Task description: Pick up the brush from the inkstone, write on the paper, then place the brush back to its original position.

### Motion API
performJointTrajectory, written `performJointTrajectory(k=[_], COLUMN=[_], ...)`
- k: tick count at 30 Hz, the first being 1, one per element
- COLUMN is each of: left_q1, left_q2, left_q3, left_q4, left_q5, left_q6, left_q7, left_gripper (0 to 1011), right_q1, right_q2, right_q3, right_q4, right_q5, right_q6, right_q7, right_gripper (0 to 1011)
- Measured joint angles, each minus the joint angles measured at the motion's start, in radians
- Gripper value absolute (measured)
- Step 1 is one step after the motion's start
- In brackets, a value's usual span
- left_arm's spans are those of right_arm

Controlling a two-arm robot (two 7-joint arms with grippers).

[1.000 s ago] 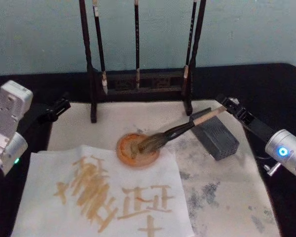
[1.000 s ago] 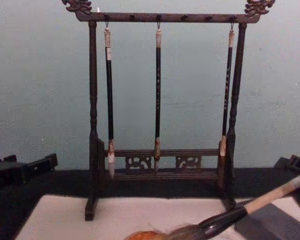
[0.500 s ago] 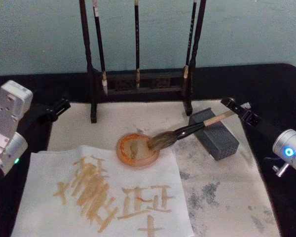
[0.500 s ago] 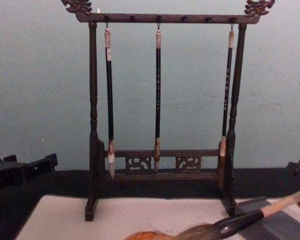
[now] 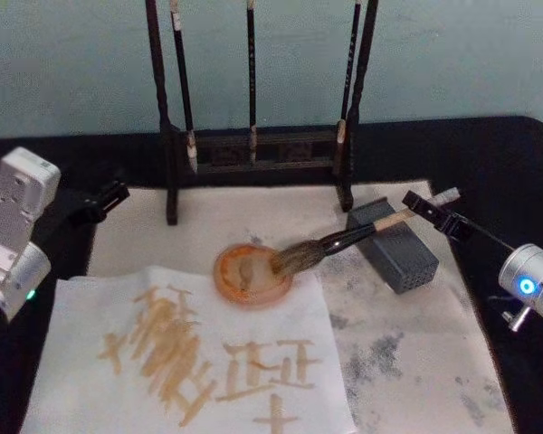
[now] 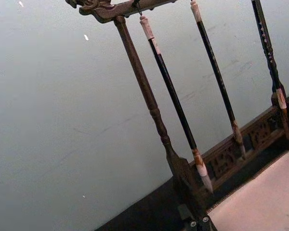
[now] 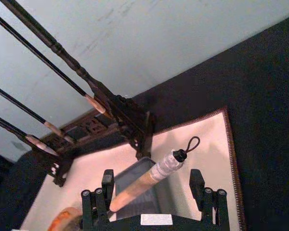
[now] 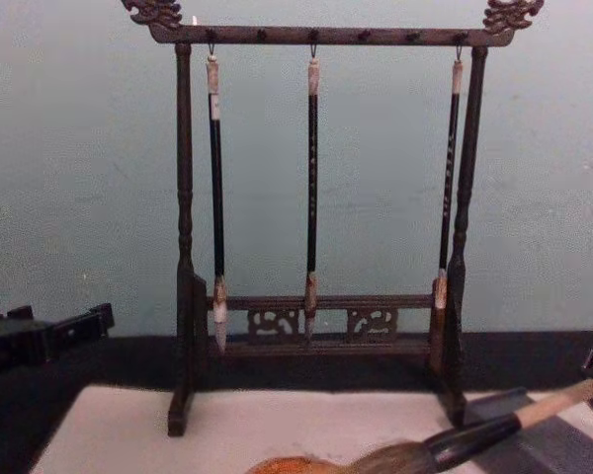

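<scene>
The brush (image 5: 344, 240) lies slanted across the top of the dark grey inkstone (image 5: 395, 246). Its bushy bristles hang over an orange dish (image 5: 246, 276). My right gripper (image 5: 432, 213) is open around the tan handle near the grey end cap. In the right wrist view the handle (image 7: 144, 180) passes between the spread fingers (image 7: 106, 188) without being clamped. The paper (image 5: 190, 362), a white sheet with brown brush strokes, lies at the front left. My left gripper (image 5: 107, 198) is parked at the far left, off the mat, with its fingertips (image 6: 198, 223) spread apart.
A dark wooden rack (image 5: 253, 149) with three slim black brushes stands at the back of the table. An off-white felt mat (image 5: 416, 362) with grey ink stains covers the middle and right. Black table surface surrounds it.
The brush has shifted right and come down onto the inkstone. My right gripper has opened and slid back along the handle. The left arm has not moved.
</scene>
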Motion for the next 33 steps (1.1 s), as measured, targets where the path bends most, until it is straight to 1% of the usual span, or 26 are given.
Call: performJointTrajectory(k=[3,5,6,7,9,16,24,28,33], left_q1=[0.000,0.000,0.000,0.000,0.000,0.000,0.000,0.000,0.000], left_q2=[0.000,0.000,0.000,0.000,0.000,0.000,0.000,0.000,0.000], left_q3=[0.000,0.000,0.000,0.000,0.000,0.000,0.000,0.000,0.000], left_q4=[0.000,0.000,0.000,0.000,0.000,0.000,0.000,0.000,0.000], left_q5=[0.000,0.000,0.000,0.000,0.000,0.000,0.000,0.000,0.000], left_q6=[0.000,0.000,0.000,0.000,0.000,0.000,0.000,0.000,0.000], left_q7=[0.000,0.000,0.000,0.000,0.000,0.000,0.000,0.000,0.000], left_gripper=[1002,1002,1002,1002,1002,1002,1002,1002,1000], right_q1=[0.000,-0.001,-0.001,-0.003,-0.006,-0.024,-0.049,-0.073,-0.095], right_q2=[0.001,0.004,0.004,0.007,0.010,0.033,0.051,0.065,0.079], right_q3=[-0.002,-0.003,-0.003,-0.003,-0.001,0.009,0.030,0.048,0.060], right_q4=[0.000,0.000,0.000,-0.002,-0.005,-0.024,-0.051,-0.085,-0.115], right_q5=[-0.017,-0.036,-0.036,-0.048,-0.057,-0.107,-0.124,-0.144,-0.165], right_q6=[0.003,0.005,0.005,0.005,0.004,-0.001,-0.009,-0.024,-0.033], right_q7=[-0.007,-0.014,-0.014,-0.018,-0.022,-0.038,-0.026,-0.010,-0.006], right_gripper=[1008,1008,1008,1008,1008,1008,1008,1008,1008])
